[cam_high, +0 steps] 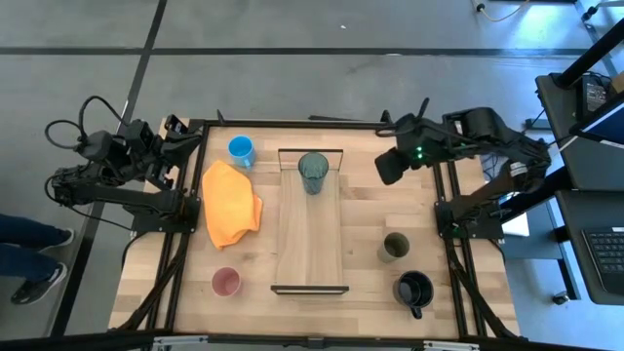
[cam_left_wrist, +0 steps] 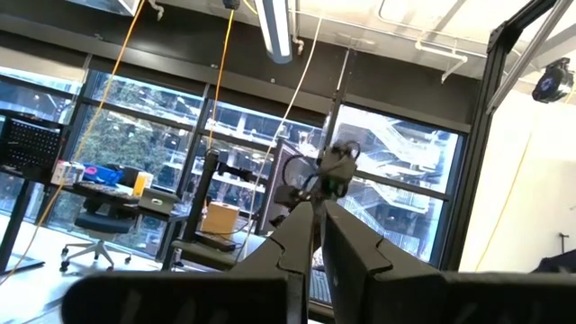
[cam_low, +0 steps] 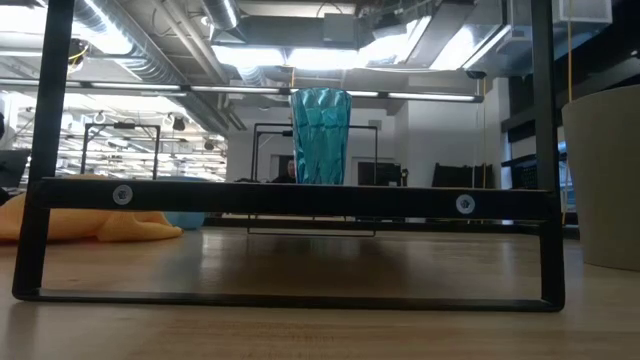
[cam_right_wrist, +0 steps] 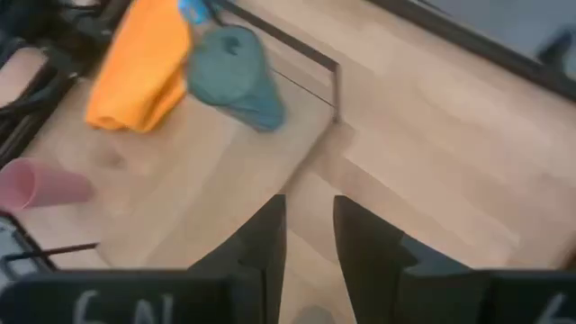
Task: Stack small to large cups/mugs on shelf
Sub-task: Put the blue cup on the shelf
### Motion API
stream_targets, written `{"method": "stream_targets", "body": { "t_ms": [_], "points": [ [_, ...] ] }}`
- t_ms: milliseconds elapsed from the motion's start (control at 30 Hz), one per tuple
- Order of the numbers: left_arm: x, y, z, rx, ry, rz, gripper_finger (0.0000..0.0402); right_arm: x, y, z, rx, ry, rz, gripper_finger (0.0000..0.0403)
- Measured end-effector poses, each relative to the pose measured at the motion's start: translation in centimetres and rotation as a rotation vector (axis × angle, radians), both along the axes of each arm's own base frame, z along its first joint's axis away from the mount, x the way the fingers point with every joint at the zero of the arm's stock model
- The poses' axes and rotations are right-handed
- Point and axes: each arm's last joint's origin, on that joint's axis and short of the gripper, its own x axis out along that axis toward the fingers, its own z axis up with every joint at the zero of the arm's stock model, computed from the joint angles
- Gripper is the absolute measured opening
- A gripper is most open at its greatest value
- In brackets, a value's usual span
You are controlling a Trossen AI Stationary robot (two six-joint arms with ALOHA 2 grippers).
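Observation:
The shelf, a light plank with black end frames, lies in the middle of the table. The teal tumbler stands upright on its far end, also in the low view. On the tabletop stand the blue mug at the far left, the pink cup at the near left, the olive cup and the black mug at the near right. My right gripper hangs open in the air right of the tumbler, slanting down, holding nothing. My left gripper is shut, raised at the table's left edge.
An orange cloth lies crumpled left of the shelf, between the blue mug and the pink cup. Bare tabletop shows between the shelf and the olive cup. Black frame rails run along both sides of the table.

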Motion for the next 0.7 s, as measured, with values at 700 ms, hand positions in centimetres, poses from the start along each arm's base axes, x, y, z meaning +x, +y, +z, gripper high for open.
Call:
{"method": "stream_targets", "body": {
  "t_ms": [700],
  "points": [
    [0.0,0.0,0.0,0.000,0.000,-0.001,0.0022,2.9,0.2,-9.1,0.206,-0.120,-0.113,0.0097]
  ]
}}
